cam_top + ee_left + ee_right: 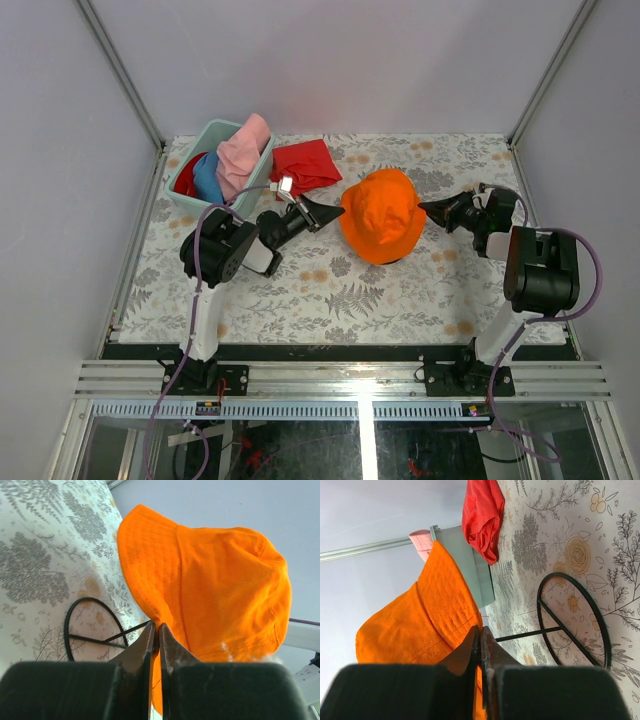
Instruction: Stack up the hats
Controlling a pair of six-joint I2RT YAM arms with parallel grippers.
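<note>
Orange bucket hat [380, 215] is mid-table above the black wire stand [572, 625]; I've got left gripper [335, 212] and right gripper [425, 206] both clamped tight on its brim, opposite sides.

- The left gripper [335, 213] and right gripper [425, 207] block both sides of the orange hat [381, 215], each pinching its brim.
- A black wire stand [530, 633] sits beneath the hat.
- A red cloth [305, 165] and a bin [183, 200] lie beyond it, to the left.
- Bare tablecloth [330, 300] lies on its near side.
</note>
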